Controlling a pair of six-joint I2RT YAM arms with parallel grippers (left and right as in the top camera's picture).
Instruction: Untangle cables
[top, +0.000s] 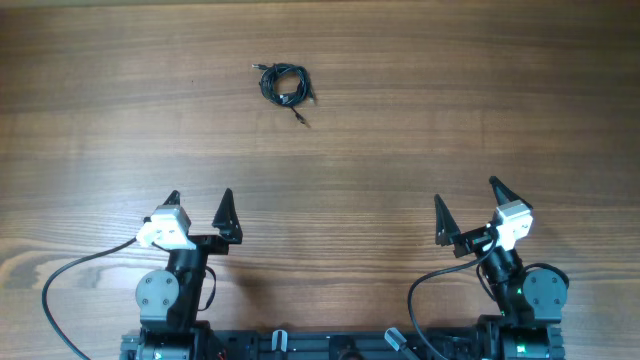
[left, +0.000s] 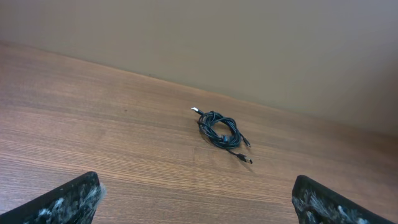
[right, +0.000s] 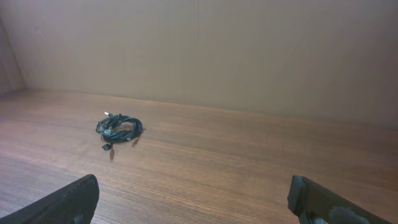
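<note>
The cables (top: 285, 85) lie bunched in one small black knot on the far left-centre of the wooden table, with small plug ends sticking out. The knot also shows in the left wrist view (left: 219, 130) and in the right wrist view (right: 118, 129). My left gripper (top: 199, 207) is open and empty near the table's front edge, well short of the knot. My right gripper (top: 467, 203) is open and empty at the front right, farther from the knot.
The wooden table (top: 450, 110) runs to a plain beige wall (right: 249, 50) at the back. Thicker black arm cables (top: 60, 285) loop beside the arm bases at the front edge.
</note>
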